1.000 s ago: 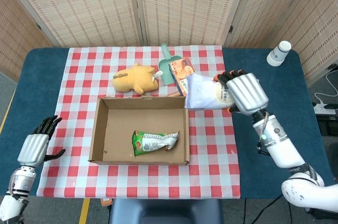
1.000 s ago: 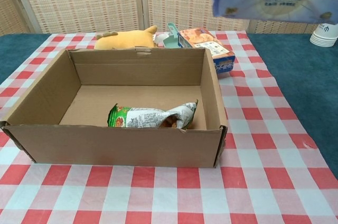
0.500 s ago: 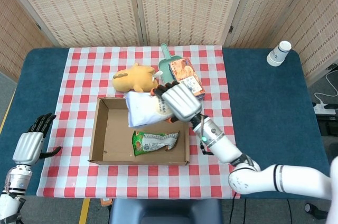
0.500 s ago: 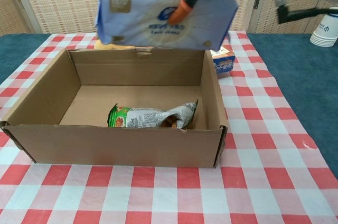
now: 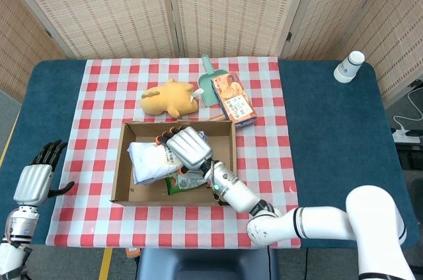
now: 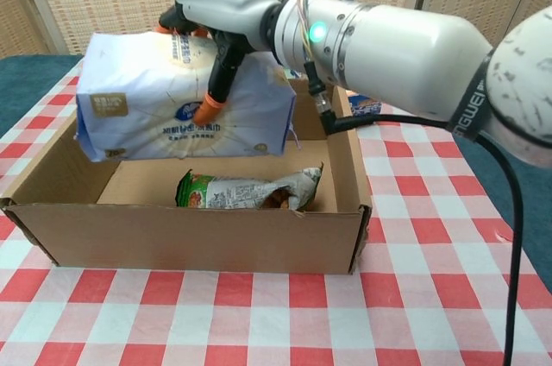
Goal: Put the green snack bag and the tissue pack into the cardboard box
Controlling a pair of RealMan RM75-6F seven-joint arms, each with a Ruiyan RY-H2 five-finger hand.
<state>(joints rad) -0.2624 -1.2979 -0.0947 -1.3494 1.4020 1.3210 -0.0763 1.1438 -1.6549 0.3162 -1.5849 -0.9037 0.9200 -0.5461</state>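
Observation:
My right hand [image 5: 187, 148] [image 6: 226, 25] grips the pale blue tissue pack [image 5: 150, 159] [image 6: 177, 98] and holds it above the left half of the open cardboard box [image 5: 231, 161] [image 6: 190, 232]. In the chest view the pack hangs clear of the box floor. The green snack bag [image 5: 188, 181] [image 6: 246, 191] lies flat on the box floor towards the front right. My left hand [image 5: 36, 177] hovers open over the blue table at the far left, holding nothing.
Behind the box lie a yellow plush toy [image 5: 170, 98], a green scoop [image 5: 209, 80] and an orange snack box [image 5: 234, 98]. A white paper cup [image 5: 349, 66] stands at the far right corner. The red checked cloth [image 5: 264, 181] covers the table's middle.
My right hand has carried the tissue pack from right of the box leftwards and down, over the box's left half. The left hand has drifted slightly left and back.

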